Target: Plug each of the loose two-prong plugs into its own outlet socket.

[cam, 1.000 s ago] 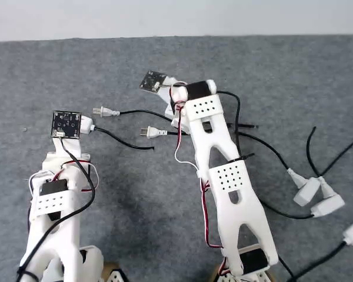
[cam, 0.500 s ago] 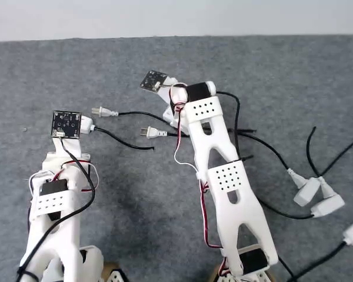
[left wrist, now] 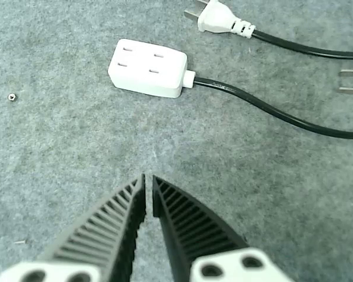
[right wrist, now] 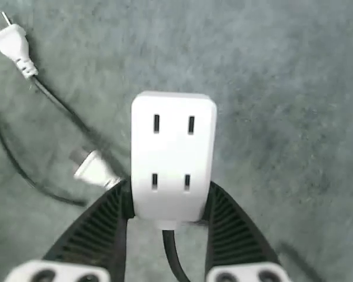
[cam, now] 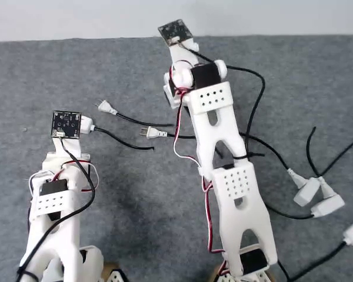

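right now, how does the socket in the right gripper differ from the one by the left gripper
The held socket is clamped in the right gripper; the loose socket lies free on the carpet, ahead of the shut left gripper. The held socket's cord drops between the fingers; the loose socket's trails across the carpet. Both are white, with two slot pairs, black cords, nothing plugged in.

White socket [right wrist: 173, 155], black cord [left wrist: 282, 114], grey table [right wrist: 282, 70]

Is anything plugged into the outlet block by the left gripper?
No, all slots of the outlet block are empty, and the nearest plug lies apart.
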